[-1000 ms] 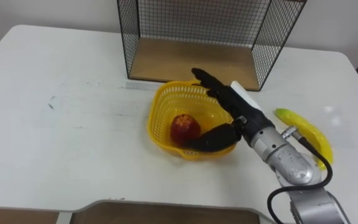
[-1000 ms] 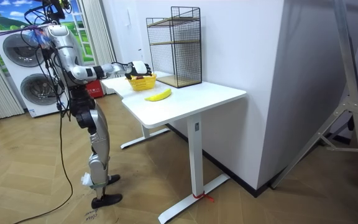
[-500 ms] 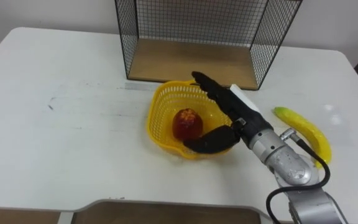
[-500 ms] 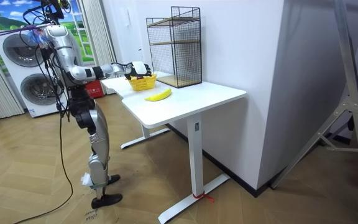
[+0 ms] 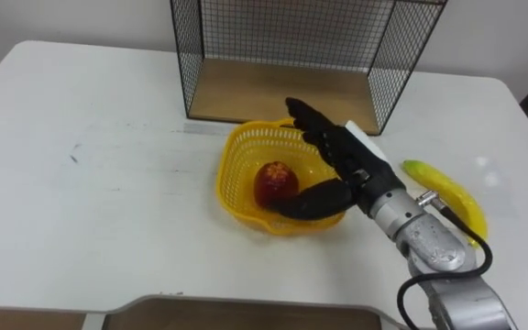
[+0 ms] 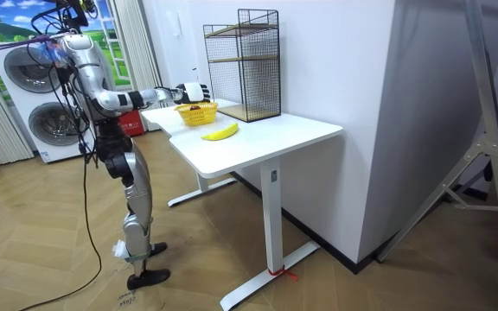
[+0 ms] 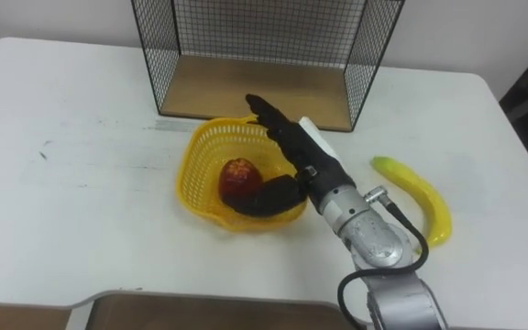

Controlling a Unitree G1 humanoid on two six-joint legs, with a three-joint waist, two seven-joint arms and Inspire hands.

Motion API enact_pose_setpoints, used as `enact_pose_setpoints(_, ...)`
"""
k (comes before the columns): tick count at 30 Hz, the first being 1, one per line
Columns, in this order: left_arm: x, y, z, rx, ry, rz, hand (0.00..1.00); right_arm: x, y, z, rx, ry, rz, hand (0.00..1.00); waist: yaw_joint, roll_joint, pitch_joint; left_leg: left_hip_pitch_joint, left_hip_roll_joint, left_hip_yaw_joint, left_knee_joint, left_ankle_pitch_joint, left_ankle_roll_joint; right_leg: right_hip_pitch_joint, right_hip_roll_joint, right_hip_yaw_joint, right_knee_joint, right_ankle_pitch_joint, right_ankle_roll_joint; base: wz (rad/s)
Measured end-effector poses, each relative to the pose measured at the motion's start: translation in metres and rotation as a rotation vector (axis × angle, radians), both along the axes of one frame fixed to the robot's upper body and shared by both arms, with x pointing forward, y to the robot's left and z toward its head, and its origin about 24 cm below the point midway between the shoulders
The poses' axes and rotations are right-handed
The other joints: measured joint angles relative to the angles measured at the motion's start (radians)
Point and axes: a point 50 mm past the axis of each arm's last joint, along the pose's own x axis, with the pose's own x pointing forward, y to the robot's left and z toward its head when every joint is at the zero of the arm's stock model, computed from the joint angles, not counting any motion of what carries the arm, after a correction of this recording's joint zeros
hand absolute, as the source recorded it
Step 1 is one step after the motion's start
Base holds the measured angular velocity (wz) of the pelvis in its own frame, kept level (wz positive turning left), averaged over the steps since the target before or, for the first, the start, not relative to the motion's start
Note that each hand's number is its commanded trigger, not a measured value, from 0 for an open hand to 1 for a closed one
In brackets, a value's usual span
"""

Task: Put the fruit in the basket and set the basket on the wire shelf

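Over the basket (image 5: 230, 181) the right hand (image 5: 349, 160) is spread open, empty; the banana (image 5: 452, 195) beside the basket is judged soft, best gripped mid-length.

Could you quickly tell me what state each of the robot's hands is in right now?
Right hand: open, fingers straight over the yellow basket, holding nothing.
Left hand: cannot be told.

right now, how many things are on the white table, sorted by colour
yellow: 2, plastic mesh basket and curved banana
red: 1, round apple inside the basket
black: 1, wire shelf with a wooden floor
total: 4
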Motion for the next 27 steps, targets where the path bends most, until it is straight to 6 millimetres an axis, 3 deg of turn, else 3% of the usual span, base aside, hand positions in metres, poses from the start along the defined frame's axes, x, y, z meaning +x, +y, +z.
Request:
enact_pose_setpoints(4,-0.001,0.001,0.0,0.002,0.002,0.003,0.0,0.0,-0.004,0.002,-0.01,-0.007,-0.009,0.0,-0.006,-0.002,0.0016,-0.001,0.0,-0.001,0.002,0.0,0.0,0.001,0.0,0.0,0.0,0.0,0.0,0.0)
enact_pose_setpoints(13,-0.023,0.001,-0.002,-0.001,0.046,0.073,0.0,0.006,-0.047,0.018,0.001,-0.102,-0.254,0.0,-0.044,0.006,0.0064,-0.002,0.0,0.009,0.006,0.0,0.0,0.001,-0.001,0.0,0.0,0.0,0.0,0.0)
enact_pose_setpoints(18,-0.027,-0.002,-0.002,-0.008,0.054,0.075,0.0,0.006,-0.065,0.024,0.047,-0.134,-0.387,0.0,-0.06,0.016,0.0022,0.0,0.001,0.01,0.005,0.0,0.0,0.0,-0.001,0.003,0.0,0.0,0.0,-0.01)
enact_pose_setpoints(27,-0.026,0.0,-0.002,0.005,0.049,0.083,0.0,0.004,-0.087,0.03,0.061,-0.185,-0.556,0.0,-0.103,0.012,-0.0024,0.0,0.0,0.007,0.008,0.0,0.0,0.002,-0.001,-0.001,0.001,0.0,0.0,0.0)
